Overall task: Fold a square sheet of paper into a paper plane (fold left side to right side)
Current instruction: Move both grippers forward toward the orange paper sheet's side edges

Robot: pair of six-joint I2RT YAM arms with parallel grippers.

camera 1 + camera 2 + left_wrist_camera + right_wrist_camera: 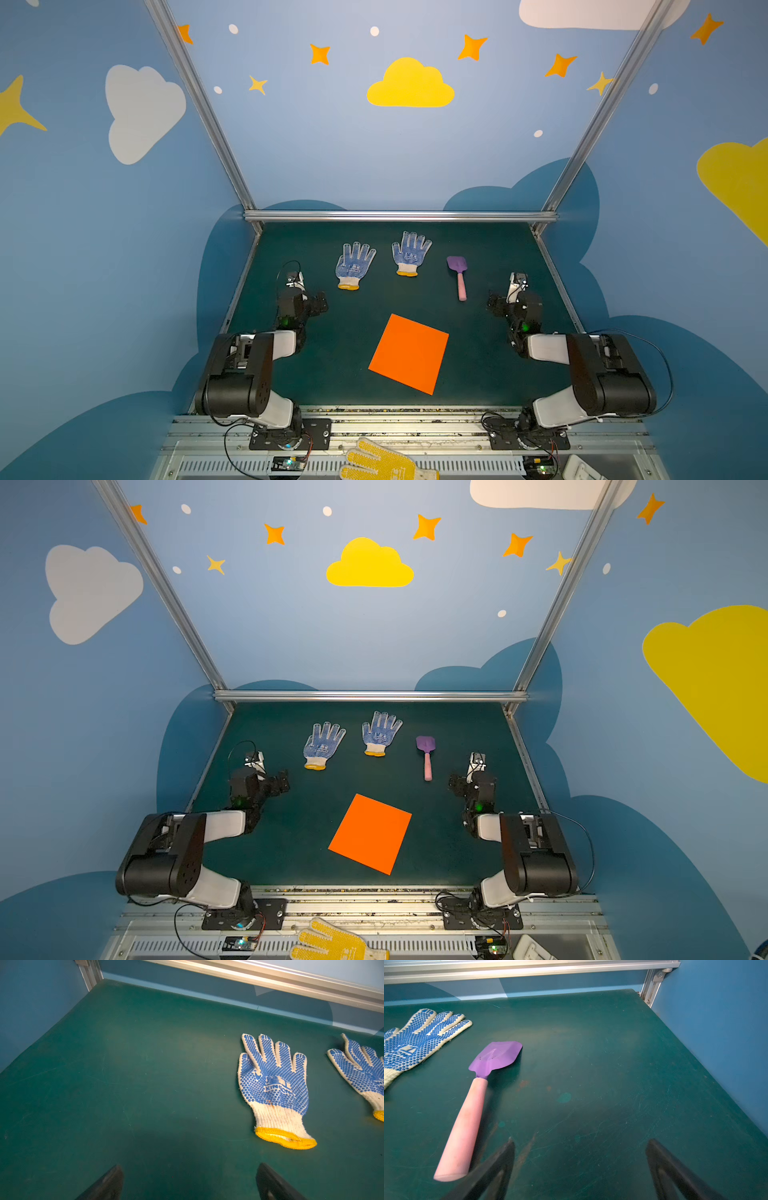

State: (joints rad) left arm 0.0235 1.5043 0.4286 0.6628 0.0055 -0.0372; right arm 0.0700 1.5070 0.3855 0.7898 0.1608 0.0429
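Orange square sheet of paper (409,353) lies flat on the green surface (490,374) between my arms. It sits skewed, one corner toward the near edge, its sides about equal. Beyond it, well apart, lie a blue-dotted glove (353,266), a second glove (410,253) and a purple-and-pink shovel (458,276). My left end effector (189,1169) and right end effector (579,1145) gape wide, holding nothing.

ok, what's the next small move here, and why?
Probably swing the left gripper over to the left edge of the square sheet of paper. The sheet lies flat, unfolded and skewed; the left gripper and the right gripper stand open at the sides, holding nothing, and the fold starts from the left.
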